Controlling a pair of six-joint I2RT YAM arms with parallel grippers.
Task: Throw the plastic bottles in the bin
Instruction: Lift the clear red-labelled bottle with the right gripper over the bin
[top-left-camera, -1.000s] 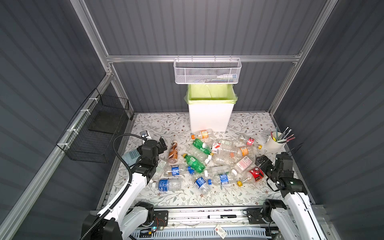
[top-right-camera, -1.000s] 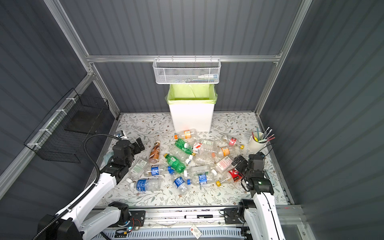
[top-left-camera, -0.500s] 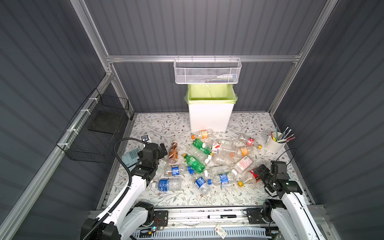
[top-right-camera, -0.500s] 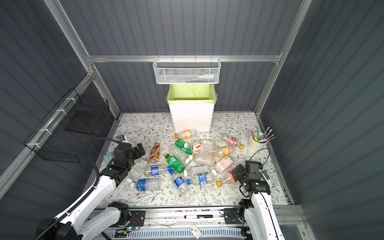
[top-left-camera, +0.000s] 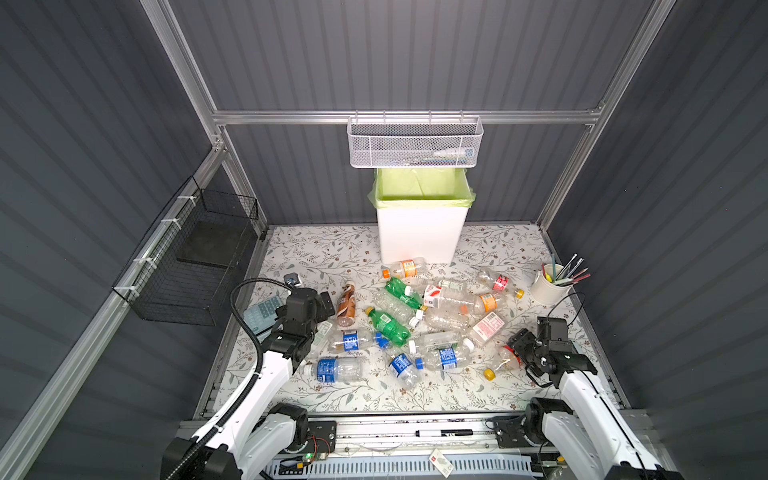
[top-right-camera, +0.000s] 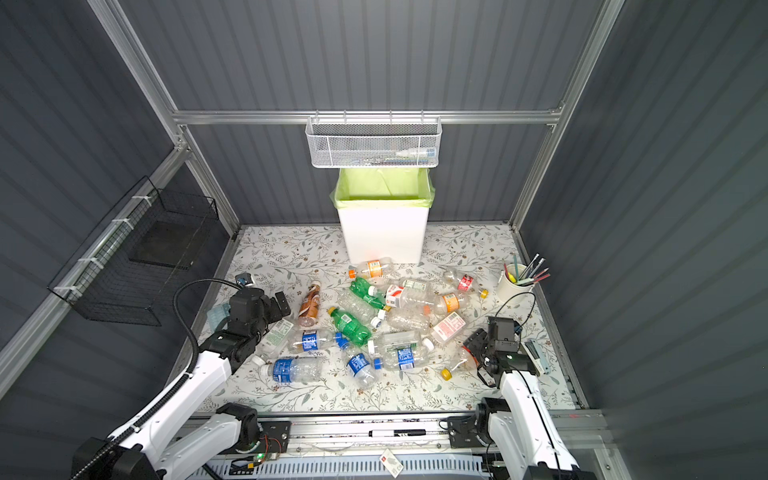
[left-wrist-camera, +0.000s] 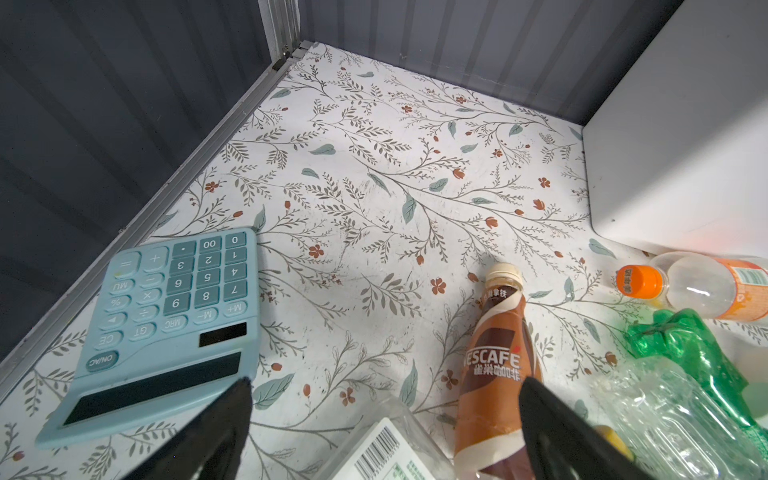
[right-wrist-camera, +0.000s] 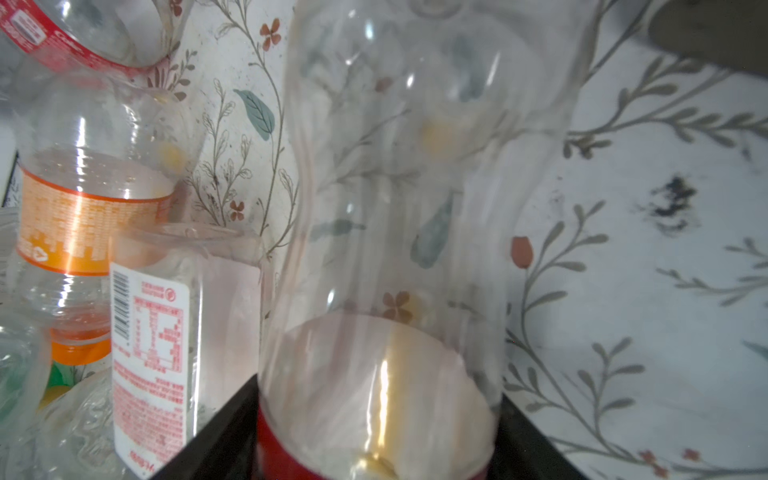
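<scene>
Nearest the viewer, two white robot arms are reaching from a front rail onto a floral-patterned counter (top-left-camera: 316, 257) strewn with plastic bottles (top-left-camera: 446, 320).

On the right, the right gripper (right-wrist-camera: 376, 395) is sitting down at the near edge of the pile. Its black fingers (right-wrist-camera: 216, 440) are closing on both sides of a clear bottle with a red label and yellow cap (top-left-camera: 500, 362), not yet gripping it. This bottle is lying on its side on the counter, cap toward the front. Just beside it, in the right wrist view, a square bottle with a pink-printed label (right-wrist-camera: 149, 365) and a bottle with an orange band (right-wrist-camera: 83, 224) are lying.

On the left, the left gripper (left-wrist-camera: 385, 386) is hovering with its fingers spread wide open, holding nothing. Below them a clear bottle with a barcode label (left-wrist-camera: 374, 451) is lying. A brown Nescafé bottle (left-wrist-camera: 494, 374) is to one side of it and a pale blue calculator (left-wrist-camera: 166, 320) to the other.

Across the middle, blue-labelled water bottles (top-left-camera: 334, 369) are lying toward the front and two green bottles (top-left-camera: 388, 326) further in. All the bottles in the pile are resting on the counter, in front of the bin. At the right edge a white cup of pens (top-left-camera: 548, 286) is standing.

At the far wall the white bin (top-left-camera: 419, 232), lined with a yellow-green bag, is standing upright. An orange-capped bottle (top-left-camera: 405, 268) is lying at its foot. A white mesh basket (top-left-camera: 415, 143) is hanging from a rail above the bin, and a black wire basket (top-left-camera: 195, 266) is hanging on the left wall.
</scene>
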